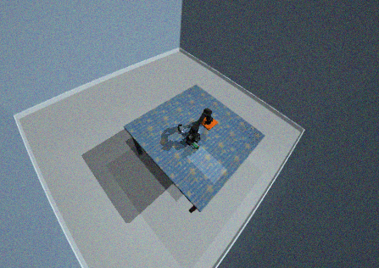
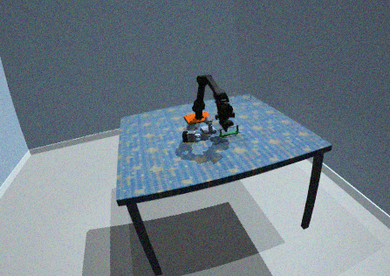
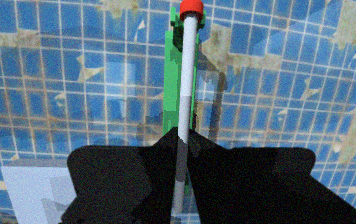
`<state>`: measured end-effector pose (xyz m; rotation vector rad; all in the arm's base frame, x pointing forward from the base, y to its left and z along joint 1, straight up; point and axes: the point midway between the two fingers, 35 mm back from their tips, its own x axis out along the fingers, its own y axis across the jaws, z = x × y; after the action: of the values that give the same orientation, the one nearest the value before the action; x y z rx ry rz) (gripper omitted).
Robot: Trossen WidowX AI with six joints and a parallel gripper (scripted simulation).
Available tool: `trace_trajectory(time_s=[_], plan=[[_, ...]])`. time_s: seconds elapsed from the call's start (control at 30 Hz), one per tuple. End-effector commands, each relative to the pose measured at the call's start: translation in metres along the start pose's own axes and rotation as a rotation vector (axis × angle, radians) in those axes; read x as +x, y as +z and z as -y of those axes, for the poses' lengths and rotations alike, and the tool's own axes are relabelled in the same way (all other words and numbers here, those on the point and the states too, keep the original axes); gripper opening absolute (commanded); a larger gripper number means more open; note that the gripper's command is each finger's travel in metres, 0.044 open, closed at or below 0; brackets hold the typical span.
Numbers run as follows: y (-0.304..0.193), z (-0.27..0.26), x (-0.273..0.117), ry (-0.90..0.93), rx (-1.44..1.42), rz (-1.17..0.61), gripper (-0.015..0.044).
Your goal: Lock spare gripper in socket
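Observation:
My gripper is shut on the lock pin, a pale grey rod with a red head. The pin runs lengthwise over a green holder on the table, which also shows in the top view. Whether pin and holder touch cannot be told. In the exterior view, a grey upright fixture, apparently the mount, stands left of my gripper. A dark and pale grey object, apparently the spare gripper, lies further left. The socket is too small to make out.
The arm's orange base plate is behind these things on the blue patterned table. A pale block shows at the lower left of the wrist view. Shadows lie around the grey objects.

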<state>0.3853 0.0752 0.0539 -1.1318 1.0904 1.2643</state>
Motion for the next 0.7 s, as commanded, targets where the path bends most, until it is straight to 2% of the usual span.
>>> trace_trajectory(time_s=[0.0,0.67], plan=[[-0.0006,-0.0009,0.0041,0.009,-0.002,-0.001,0.0],[-0.0001,0.0,0.0006,0.001,0.0,0.0,0.0]])
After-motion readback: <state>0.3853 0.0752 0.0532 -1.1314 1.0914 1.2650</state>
